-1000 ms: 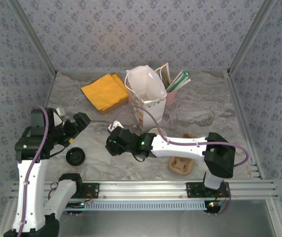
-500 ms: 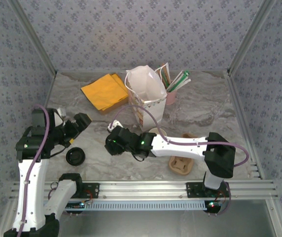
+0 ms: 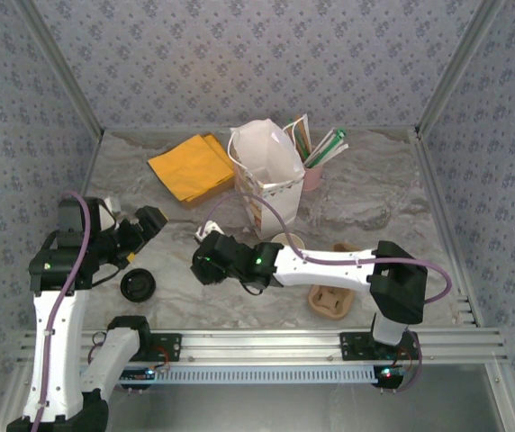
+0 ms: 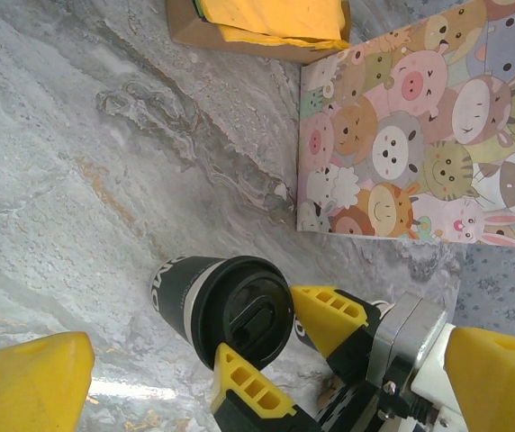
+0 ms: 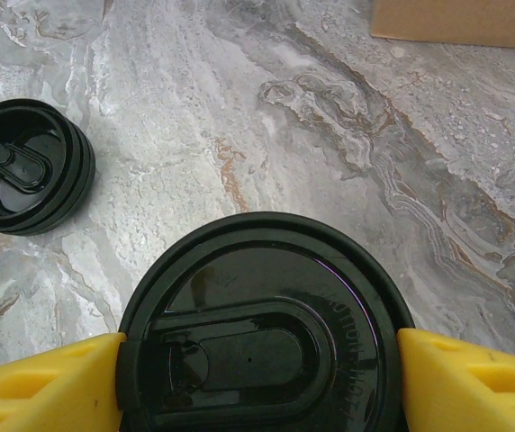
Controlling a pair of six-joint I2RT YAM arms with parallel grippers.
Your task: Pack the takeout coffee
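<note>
**Q:** What has changed over the last second?
**A:** Almost nothing. The right arm has nudged very slightly away from the paper bag [image 3: 266, 171], and the left arm has not moved. The lidded cup [image 4: 230, 310] is outside the bag, so I judge the packing barely begun.

**Q:** What are the right fingers doing?
**A:** The right fingers [image 5: 32, 391] are clamped on that cup at its black lid, one yellow pad on each side of the rim. I cannot tell whether its base rests on the counter [image 5: 347, 117] or hangs just above it.

**Q:** Where is the takeout coffee with the cream rim?
**A:** The takeout coffee [image 3: 286, 240] stands uncovered just beside the right forearm, back from the right fingers toward that arm's base. A loose lid [image 5: 23, 166] lies on the counter to the left of those fingers (probably meant for it).

**Q:** How are the arms posed?
**A:** The right arm stretches low across the counter, forearm nearly level, wrist bent down over the cup. The bag stands beyond its fingers, mouth open upward. The left arm is folded, with the left fingers [image 4: 23, 378] spread wide and empty, aimed at the held cup from nearby.
</note>
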